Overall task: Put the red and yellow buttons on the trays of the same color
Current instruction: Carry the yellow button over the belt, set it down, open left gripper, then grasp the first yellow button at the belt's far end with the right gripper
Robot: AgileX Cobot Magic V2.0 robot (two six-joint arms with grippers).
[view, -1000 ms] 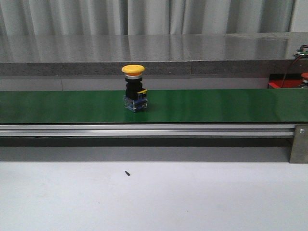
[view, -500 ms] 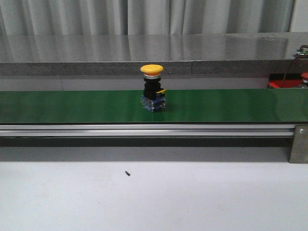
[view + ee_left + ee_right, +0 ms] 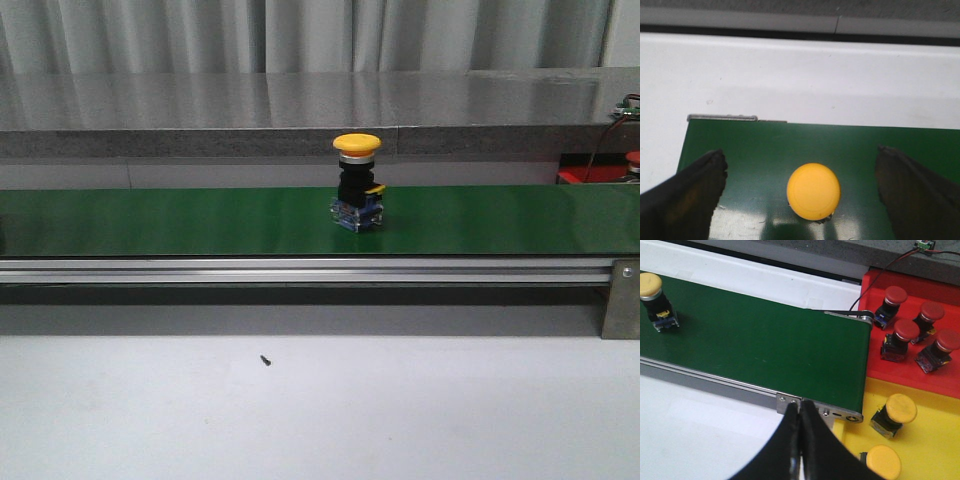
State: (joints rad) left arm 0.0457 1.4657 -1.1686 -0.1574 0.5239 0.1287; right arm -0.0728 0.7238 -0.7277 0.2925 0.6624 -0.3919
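I'm seeing two yellow buttons [image 3: 357, 185] standing upright on the green belt [image 3: 150, 220]. Left claw [image 3: 805, 195] is hanging wide open, straddling one, touching nothing. Right claw [image 3: 800, 440] is sitting fully closed, empty, over the belt end. Red tray [image 3: 880, 365] is holding four red buttons [image 3: 905, 332], yellow tray [image 3: 935, 440] two yellow ones.

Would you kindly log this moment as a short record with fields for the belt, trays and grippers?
On belt: two yellow buttons, upright on the green belt
Red tray: four red buttons
Yellow tray: two yellow-capped buttons
Left gripper: open, fingers either side of a yellow cap
Right gripper: shut, empty
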